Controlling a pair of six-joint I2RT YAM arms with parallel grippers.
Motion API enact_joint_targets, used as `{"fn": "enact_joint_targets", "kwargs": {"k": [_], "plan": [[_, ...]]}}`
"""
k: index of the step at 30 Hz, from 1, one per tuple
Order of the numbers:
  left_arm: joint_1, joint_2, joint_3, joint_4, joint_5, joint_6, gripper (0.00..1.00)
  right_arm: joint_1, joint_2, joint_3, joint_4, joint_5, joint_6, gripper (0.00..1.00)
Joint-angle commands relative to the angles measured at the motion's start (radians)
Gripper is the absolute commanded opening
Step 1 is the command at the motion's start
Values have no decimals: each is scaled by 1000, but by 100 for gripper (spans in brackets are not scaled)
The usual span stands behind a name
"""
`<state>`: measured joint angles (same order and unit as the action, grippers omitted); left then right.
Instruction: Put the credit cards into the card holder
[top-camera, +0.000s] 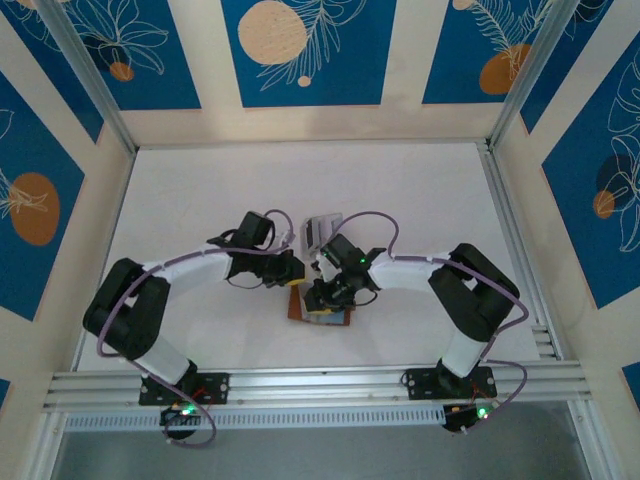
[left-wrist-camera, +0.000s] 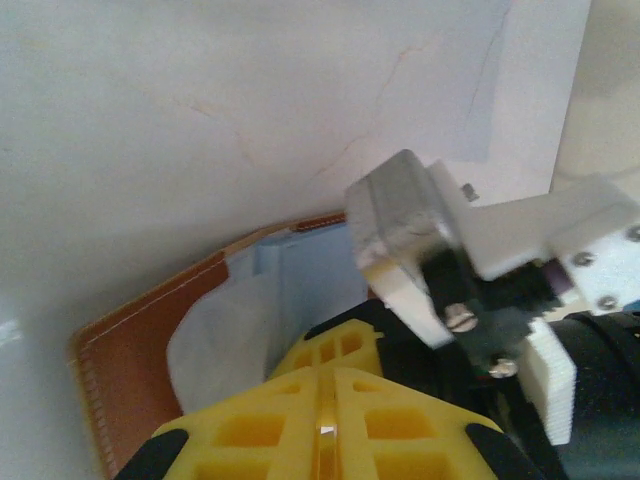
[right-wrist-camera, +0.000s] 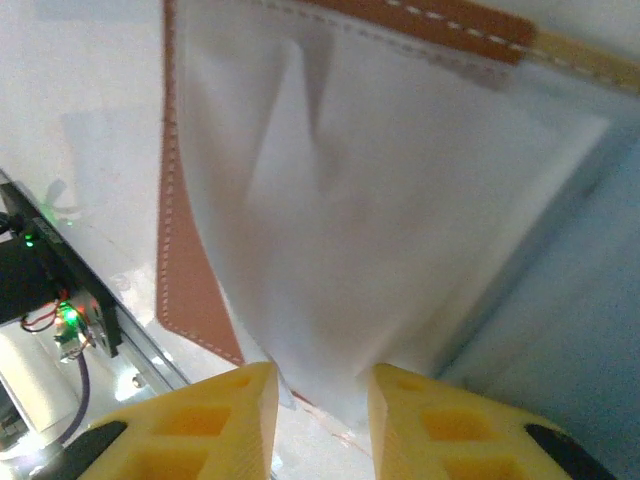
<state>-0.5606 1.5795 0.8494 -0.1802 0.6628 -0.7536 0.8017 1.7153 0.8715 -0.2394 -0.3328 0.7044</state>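
Card holder (top-camera: 318, 316) open and flat on the tabletop (top-camera: 200, 190), between the two arms; brown leather border, bluish-grey pockets facing up.
Pale grey sheet (right-wrist-camera: 380, 220) across the pocket area in the right wrist view: credit card or pocket lining, cannot tell which.
Left gripper (left-wrist-camera: 325, 425): jaws clenched together over the inner fold of the holder, nothing legible between them.
Right gripper (right-wrist-camera: 320, 400): jaws apart, lower edge of the pale sheet between them; grasping or only straddling, cannot tell.

Step still to come, as judged: feeding a card into a pocket.
To do well:
- hold the holder pinned with the left side, against skating on the smooth tabletop
- square the card edge to the pocket mouth and go in at a shallow angle
- slide along the lining rather than pressing down
- release only once well seated

Likely snag: a corner catching on the stitched border.

Hard to read: pocket mouth cut off at the frame edge; holder largely covered by both grippers from above; number of cards unclear; contents of the slotted stand (top-camera: 322, 232) just behind too small to tell.
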Motion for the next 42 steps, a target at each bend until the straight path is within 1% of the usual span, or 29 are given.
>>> {"fn": "enact_joint_targets", "kwargs": {"k": [1, 3, 9, 11, 13, 19, 28, 32, 36, 42], "plan": [[-30, 37, 40, -16, 20, 2, 11, 12, 32, 25, -35, -8, -32, 45], [-37, 50, 43, -11, 21, 0, 11, 17, 41, 33, -31, -21, -38, 52], [-47, 96, 56, -16, 26, 11, 11, 22, 42, 35, -23, -41, -51, 53], [-47, 116, 51, -25, 21, 23, 11, 21, 38, 34, -23, -46, -60, 56], [-51, 143, 44, -22, 29, 30, 10, 21, 33, 30, -23, -49, -66, 63], [-52, 163, 0, -9, 18, 39, 9, 20, 14, 24, -27, -62, -84, 69], [-52, 133, -37, -70, -42, 93, 9, -10, 5, 18, -34, -82, -94, 69], [-51, 105, -50, -64, -43, 95, 9, -33, 3, 9, -29, -86, -91, 68], [-51, 81, -53, -87, -69, 110, 9, -47, -2, 15, -42, -88, -92, 67], [-54, 87, -63, -113, -106, 145, 9, -53, -7, 36, -59, -101, -90, 67]]}}
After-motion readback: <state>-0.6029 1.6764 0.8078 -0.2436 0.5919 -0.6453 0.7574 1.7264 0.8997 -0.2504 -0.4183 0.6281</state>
